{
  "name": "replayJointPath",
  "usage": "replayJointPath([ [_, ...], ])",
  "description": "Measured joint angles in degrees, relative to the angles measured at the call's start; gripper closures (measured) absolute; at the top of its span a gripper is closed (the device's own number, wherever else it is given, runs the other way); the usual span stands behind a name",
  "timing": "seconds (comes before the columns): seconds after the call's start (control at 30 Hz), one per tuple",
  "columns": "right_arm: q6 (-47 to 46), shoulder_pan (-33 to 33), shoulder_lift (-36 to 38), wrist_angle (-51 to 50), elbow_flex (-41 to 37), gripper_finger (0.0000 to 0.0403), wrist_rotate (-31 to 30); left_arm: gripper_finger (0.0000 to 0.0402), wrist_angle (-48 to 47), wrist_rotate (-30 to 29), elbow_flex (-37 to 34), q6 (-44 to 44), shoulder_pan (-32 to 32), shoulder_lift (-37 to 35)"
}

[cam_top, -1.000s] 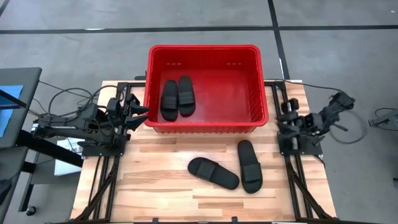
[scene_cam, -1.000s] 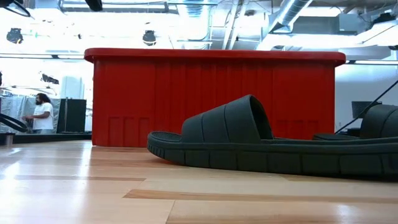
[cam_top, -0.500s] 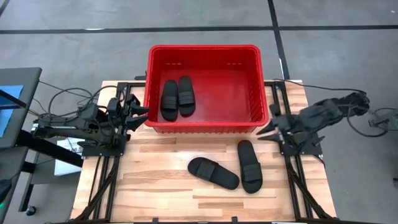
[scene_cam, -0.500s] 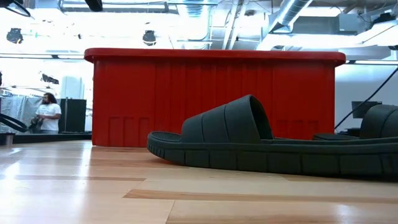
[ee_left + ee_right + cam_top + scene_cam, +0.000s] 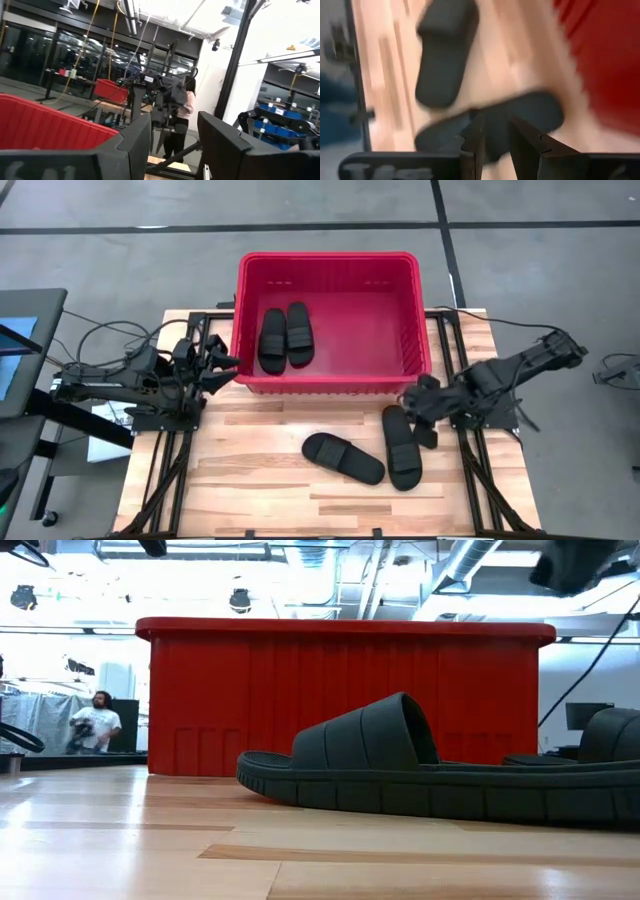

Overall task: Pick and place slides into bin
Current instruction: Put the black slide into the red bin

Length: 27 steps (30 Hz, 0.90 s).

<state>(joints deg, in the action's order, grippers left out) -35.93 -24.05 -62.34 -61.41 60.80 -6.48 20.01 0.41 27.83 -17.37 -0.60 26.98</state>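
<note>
The red bin [image 5: 330, 380] stands at the table's far middle with two black slides [image 5: 286, 336] lying side by side on its floor at the left. Two more black slides lie sole down on the wooden table in front of it: one slanting [image 5: 343, 458], one lengthwise [image 5: 402, 446]. My right gripper [image 5: 415, 404] hovers above the far end of the lengthwise slide, fingers a little apart [image 5: 496, 137], touching nothing. It shows high in the low view [image 5: 575, 565]. My left gripper [image 5: 226, 360] waits open beside the bin's near left corner.
The bin's near wall [image 5: 340, 700] rises just behind the two table slides [image 5: 370, 765]. Bare wood lies to the left of and in front of them. Black arm frames run along both table edges [image 5: 480, 470]. A person stands far back in the room [image 5: 98, 722].
My right arm has unfolded from its rest at the table's right edge and swung toward the table's left. Its gripper now hangs over the far end of the lengthwise slide, near the bin's near right corner. The slides and the bin have not moved.
</note>
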Motion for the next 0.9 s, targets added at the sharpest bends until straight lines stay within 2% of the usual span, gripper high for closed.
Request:
replayJointPath([
  [0.2, -9.66, -6.31, -4.37, -1.36, -0.02, 0.0333, 7.74, 0.0249, 0.0, 2.38, 0.0, -0.02, 0.0, 0.0],
  [0.33, -13.53, -13.28, -7.34, 3.2, 0.0, 0.0333, 7.95, 0.0248, -0.02, 2.4, 0.0, -0.02, 0.01, 0.0],
  [0.53, -13.63, -21.34, -15.45, 12.95, 0.0, 0.0333, 7.99, 0.0248, -0.13, 2.45, 0.0, 0.0, 0.0, 0.0],
  [0.67, -14.92, -23.16, -22.75, 15.67, 0.41, 0.0333, 7.97, 0.0248, -1.49, 2.47, 0.0, 0.0, 0.0, 0.0],
  [0.9, -16.32, -21.92, -33.44, 15.18, 4.05, 0.0333, 7.89, 0.0248, -3.59, 2.54, 0.0, -0.33, 0.0, 0.02],
])
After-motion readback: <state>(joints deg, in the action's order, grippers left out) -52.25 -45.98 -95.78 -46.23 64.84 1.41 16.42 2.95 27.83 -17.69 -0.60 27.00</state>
